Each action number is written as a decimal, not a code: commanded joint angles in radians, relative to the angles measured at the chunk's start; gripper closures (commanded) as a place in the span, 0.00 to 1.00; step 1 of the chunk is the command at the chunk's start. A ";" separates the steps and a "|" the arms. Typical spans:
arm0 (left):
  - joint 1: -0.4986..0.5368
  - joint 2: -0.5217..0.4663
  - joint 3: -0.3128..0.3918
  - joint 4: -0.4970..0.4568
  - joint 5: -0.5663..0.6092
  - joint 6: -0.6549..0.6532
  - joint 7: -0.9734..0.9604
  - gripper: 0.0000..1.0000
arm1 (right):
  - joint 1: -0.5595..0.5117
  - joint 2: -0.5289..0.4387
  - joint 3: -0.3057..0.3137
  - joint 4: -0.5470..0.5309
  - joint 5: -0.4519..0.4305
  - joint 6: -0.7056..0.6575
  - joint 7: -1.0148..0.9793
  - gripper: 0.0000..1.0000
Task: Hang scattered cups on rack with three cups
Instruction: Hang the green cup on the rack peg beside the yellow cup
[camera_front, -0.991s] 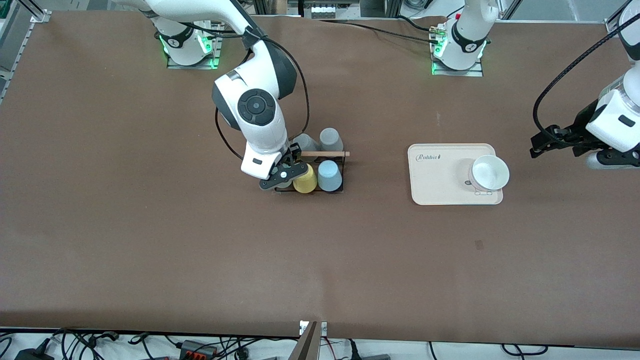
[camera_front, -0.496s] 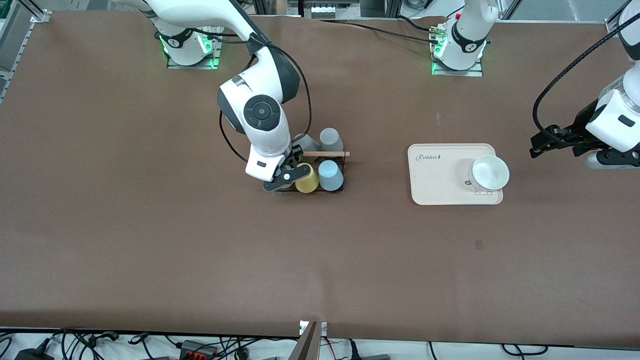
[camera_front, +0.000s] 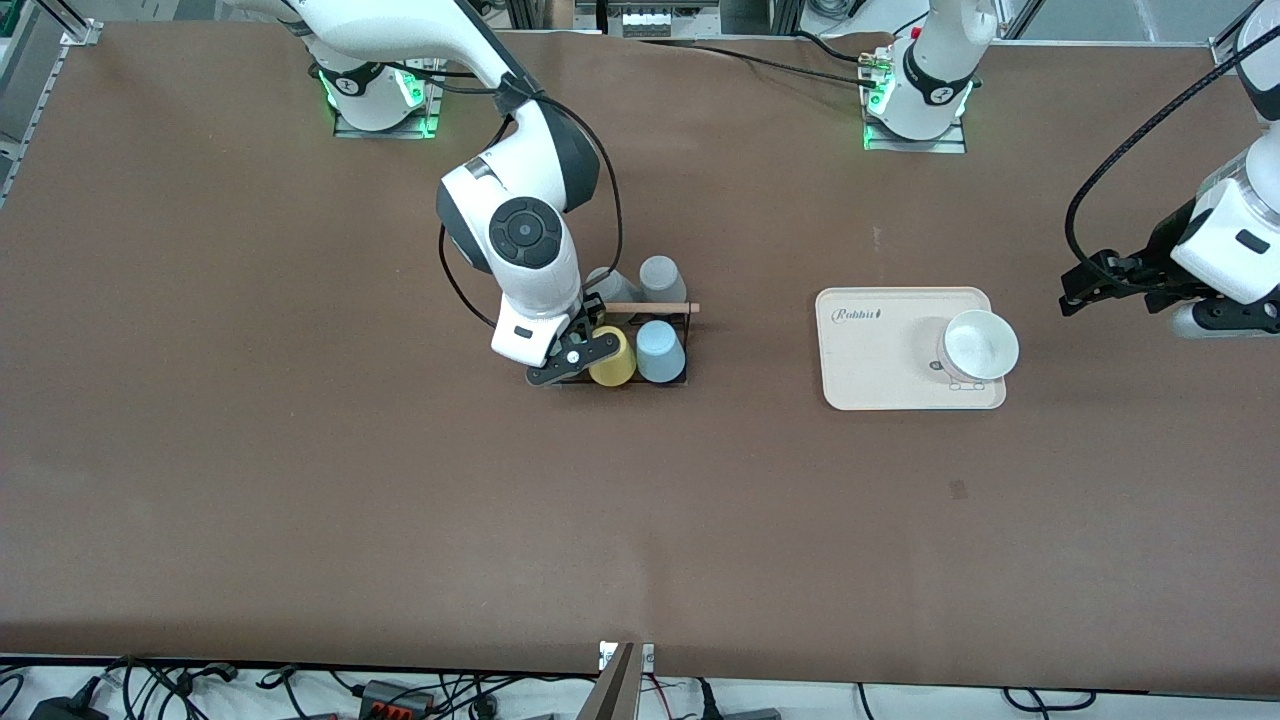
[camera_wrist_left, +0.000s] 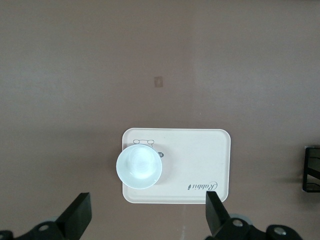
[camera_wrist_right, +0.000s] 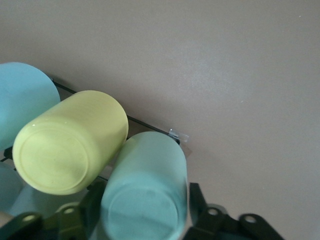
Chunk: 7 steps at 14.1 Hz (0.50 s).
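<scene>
Front view: a matte brown surface (camera_front: 300, 480) is seen with a small black wire rack (camera_front: 655, 378) near its middle, topped by a light wooden rod (camera_front: 655, 308). On the rack's row nearer the front camera, a smooth yellow cup (camera_front: 612, 358) and a light blue cup (camera_front: 659, 350) are set upside down, bases up, side by side; two grey cups (camera_front: 661, 277) are seen on the farther row. The right tool (camera_front: 572, 352) is placed at the rack's end toward the right arm, just beside the yellow cup. In the right wrist view a pale mint-green cup (camera_wrist_right: 145, 192), plain, tapered and handleless with a flat round base, is seen between the black fingers (camera_wrist_right: 92, 202), upside down over the wire frame and touching the yellow cup (camera_wrist_right: 70, 142); the fingers lie close at both sides, but it cannot be told whether the cup is gripped or let go. Toward the left arm's end, a beige rounded tray (camera_front: 870, 350) with printed lettering carries a white, glossy round bowl (camera_front: 980, 345). The left tool (camera_front: 1110, 285) is held waiting above the surface past the tray's end, its fingers spread wide with nothing between them, as the left wrist view confirms (camera_wrist_left: 145, 220).
</scene>
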 joint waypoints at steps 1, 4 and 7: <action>-0.001 0.003 -0.003 0.017 0.012 -0.010 0.002 0.00 | 0.011 0.009 -0.008 0.019 -0.007 -0.002 0.017 0.00; 0.001 0.003 -0.003 0.017 0.012 -0.007 0.002 0.00 | 0.010 0.007 -0.010 0.020 -0.007 -0.004 0.015 0.00; 0.001 -0.004 -0.003 0.017 0.009 -0.007 0.002 0.00 | 0.013 -0.002 -0.010 0.026 -0.005 -0.010 0.012 0.00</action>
